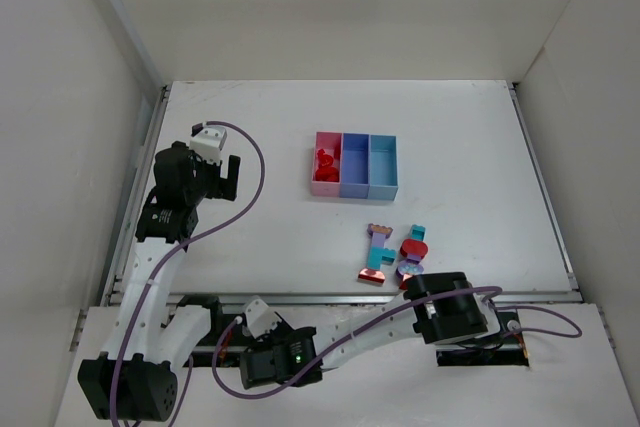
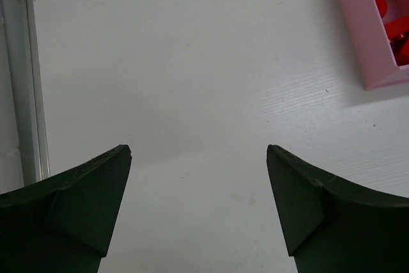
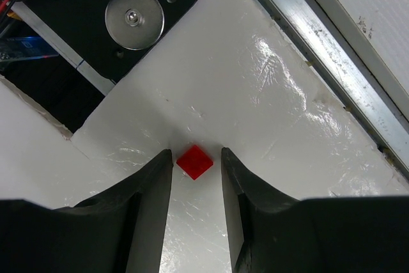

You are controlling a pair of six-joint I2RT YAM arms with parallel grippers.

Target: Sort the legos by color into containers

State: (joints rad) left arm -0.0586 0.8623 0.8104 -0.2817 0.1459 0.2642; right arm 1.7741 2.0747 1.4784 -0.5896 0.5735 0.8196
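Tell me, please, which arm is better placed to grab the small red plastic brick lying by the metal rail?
Right. The right fingers straddle the small red plastic brick, one tip on each side. The left fingers hang open over bare table beside the pink plastic bin.

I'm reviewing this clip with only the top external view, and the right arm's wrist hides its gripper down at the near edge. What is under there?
Observer: The right wrist camera shows a small red square plastic brick lying between the fingertips of the right gripper, on a glossy white ledge.
Operator: Is it clamped?
Observer: Not that I can see. A sliver of white shows on each side of the brick, so the jaws stand open around it.
Operator: And the left gripper?
Observer: In its wrist view the left gripper is wide open over bare white table, with nothing between its fingers.
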